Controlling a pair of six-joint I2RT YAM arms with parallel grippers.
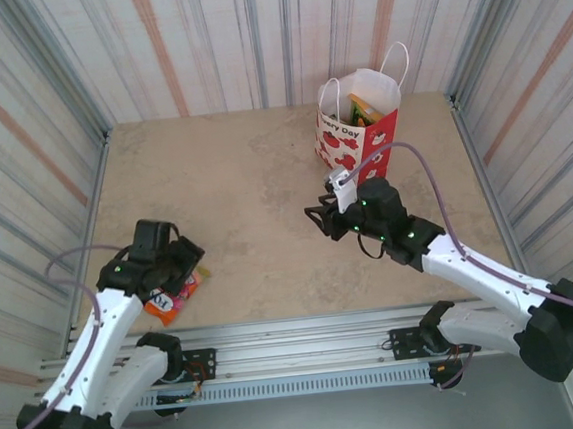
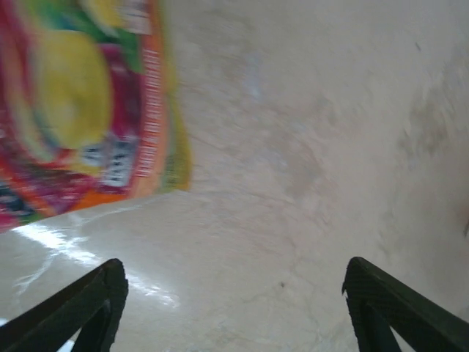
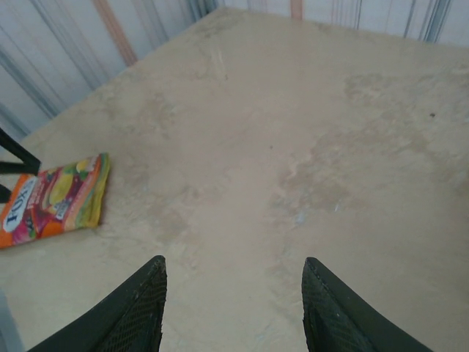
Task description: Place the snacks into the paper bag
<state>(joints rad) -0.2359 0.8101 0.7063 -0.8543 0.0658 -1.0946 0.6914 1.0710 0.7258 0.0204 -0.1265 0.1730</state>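
- An orange snack packet [image 1: 178, 296] with yellow and red print lies flat near the near-left corner of the beige worktop [image 1: 245, 198], partly under the left arm's wrist.
- The left gripper [image 2: 231, 308] hangs low just beside that packet, its jaws spread wide with bare worktop between them.
- The right gripper [image 3: 234, 308] is right of the worktop's middle, near the front of the paper bag [image 1: 346, 147], its jaws spread apart over bare surface.
- The paper bag stands upright near the far-right corner, its mouth open, and yellow and green packets [image 1: 363, 109] show inside.
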